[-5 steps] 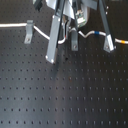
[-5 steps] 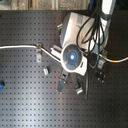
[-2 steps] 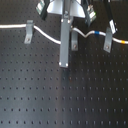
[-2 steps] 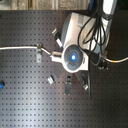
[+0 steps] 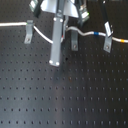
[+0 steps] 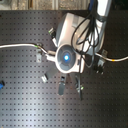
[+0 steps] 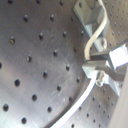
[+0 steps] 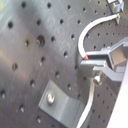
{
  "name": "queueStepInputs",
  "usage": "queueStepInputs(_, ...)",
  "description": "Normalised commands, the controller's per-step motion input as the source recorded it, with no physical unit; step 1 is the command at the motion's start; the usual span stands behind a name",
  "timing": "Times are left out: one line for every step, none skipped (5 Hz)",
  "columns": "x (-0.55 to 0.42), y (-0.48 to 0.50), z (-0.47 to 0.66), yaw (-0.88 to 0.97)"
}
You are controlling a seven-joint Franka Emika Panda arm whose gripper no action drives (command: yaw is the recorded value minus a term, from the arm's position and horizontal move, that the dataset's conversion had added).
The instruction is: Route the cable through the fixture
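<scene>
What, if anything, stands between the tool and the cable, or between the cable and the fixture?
Nothing visible. In the first wrist view the cable runs right at the tool and curves up to the fixture over bare perforated board.

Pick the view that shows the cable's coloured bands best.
First exterior view: the cable shows its blue band by the right clip and a yellow one further right. Second exterior view shows white cord at left and a yellow band at right. Both wrist views show short white stretches, the first with a red band at the tool.
</scene>
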Motion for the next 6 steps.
queueStepInputs(-0.348,-0.039,0.07,0.19)
queueStepInputs(-0.304,0.176,0.03,0.37)
queueStepInputs(-0.212,0.119,0.04,0.47)
queueStepInputs(-0.082,0.143,0.0,0.25)
queueStepInputs(0.016,0.043,0.26,0.24)
queueStepInputs(-0.069,0.044,0.31,0.69)
